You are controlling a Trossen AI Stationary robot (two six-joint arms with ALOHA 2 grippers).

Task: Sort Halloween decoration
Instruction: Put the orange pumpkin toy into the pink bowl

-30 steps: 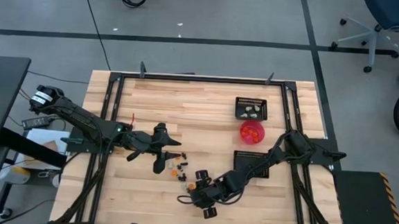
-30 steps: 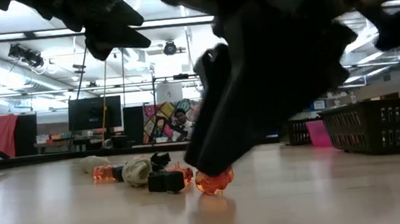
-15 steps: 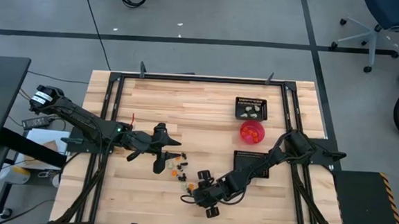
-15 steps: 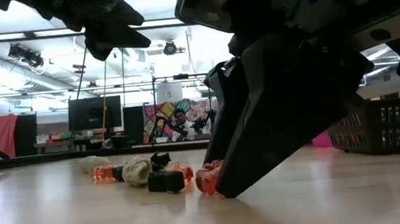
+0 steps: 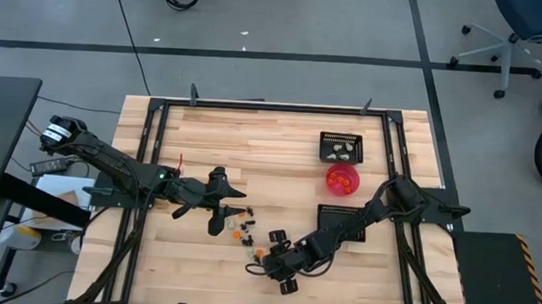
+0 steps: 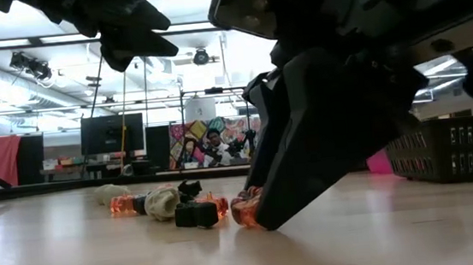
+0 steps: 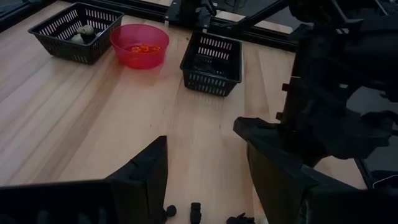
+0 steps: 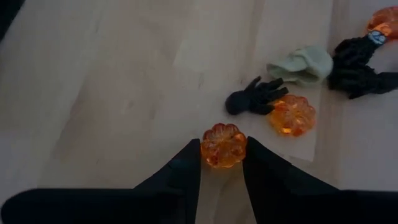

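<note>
Now right gripper (image 8: 222, 163) low on table (image 5: 253, 141), fingers pinching orange pumpkin trinket (image 8: 223, 145), at 5 o'clock of trinket pile (image 5: 243, 228). Left gripper (image 5: 222, 217) part open, hovering at 9 o'clock of pile.

The bowl (image 5: 342, 178) sat between two trays (image 5: 340, 148) (image 5: 340, 219). The trinkets (image 5: 245, 230) lay well left of the bowl, one pumpkin (image 8: 223, 145) between the right gripper (image 8: 222, 163) fingertips.
</note>
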